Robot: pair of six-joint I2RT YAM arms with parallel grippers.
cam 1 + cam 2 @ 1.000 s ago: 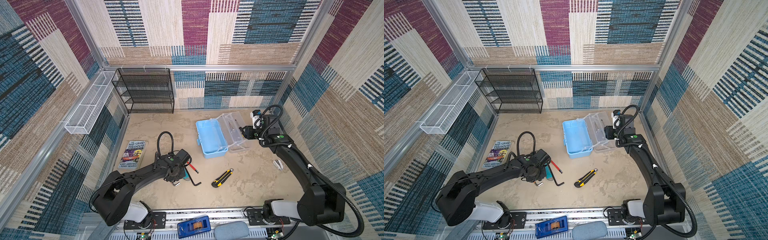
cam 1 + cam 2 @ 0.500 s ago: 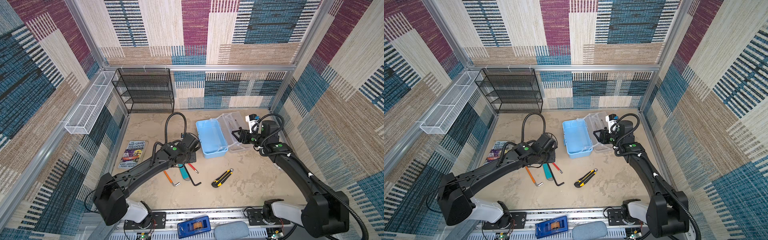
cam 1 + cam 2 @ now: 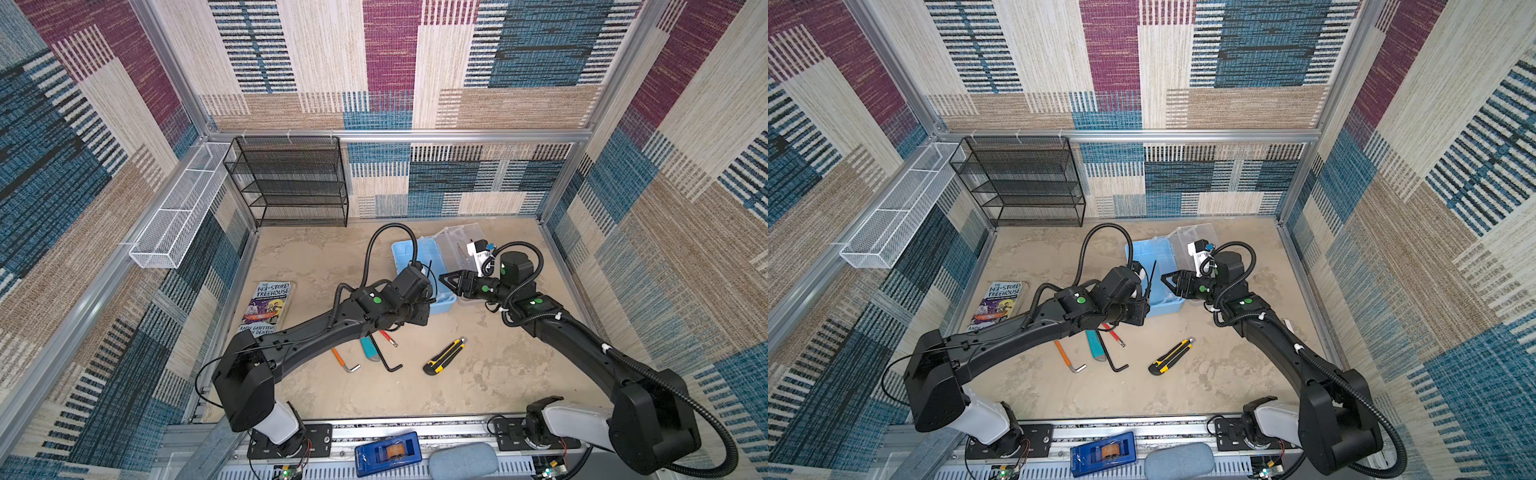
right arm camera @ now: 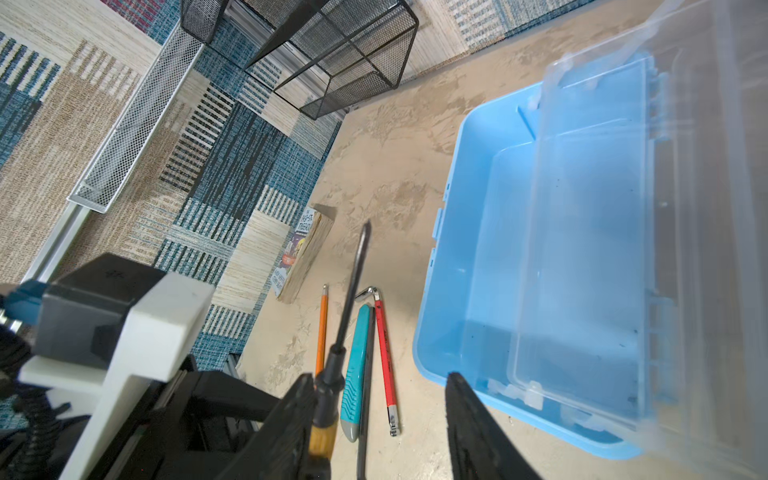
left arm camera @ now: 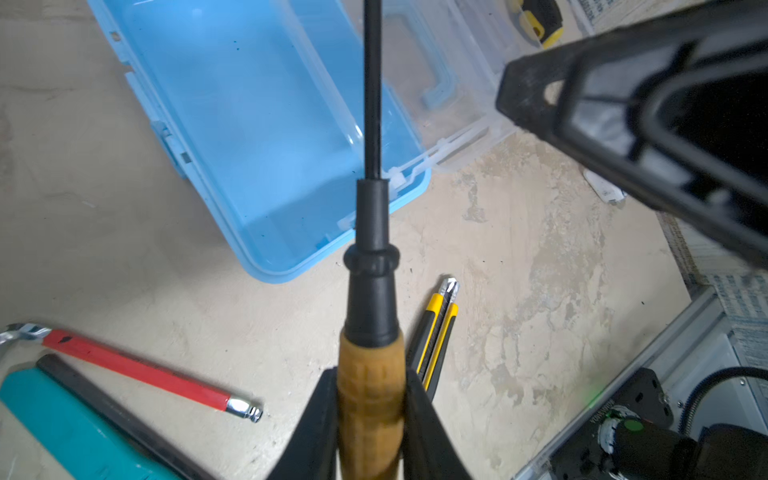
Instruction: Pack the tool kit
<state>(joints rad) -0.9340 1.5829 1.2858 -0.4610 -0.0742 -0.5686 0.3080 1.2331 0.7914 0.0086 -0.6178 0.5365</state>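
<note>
**Grip.** My left fingers (image 5: 318, 428) are closed on the yellow handle of a screwdriver (image 5: 370, 386). Its black shaft runs straight out ahead of them. My right fingers (image 4: 473, 424) stand well apart and hold nothing.

**Case.** The pale blue tool case (image 5: 249, 124) sits on the counter (image 3: 498, 374), just ahead of the left fingers and below the screwdriver shaft. Its near end lies directly under the right fingers. The clear lid (image 4: 706, 208) is thrown back on the far side. I see nothing lying in the tray.

**Unpacked.** Behind and below the left fingers four tools lie close together:
- an orange hex key (image 3: 343, 359)
- a teal utility knife (image 3: 369, 349)
- a black hex key (image 3: 386, 357)
- a red hex key (image 3: 387, 337)

A yellow-and-black utility knife (image 3: 444, 356) lies apart from them, between the two arms.

**Progress.** I judge the task early: at least one tool lies in the open lid, and the screwdriver is in hand but not yet set down. Five tools are left to collect, then the lid needs closing.
</note>
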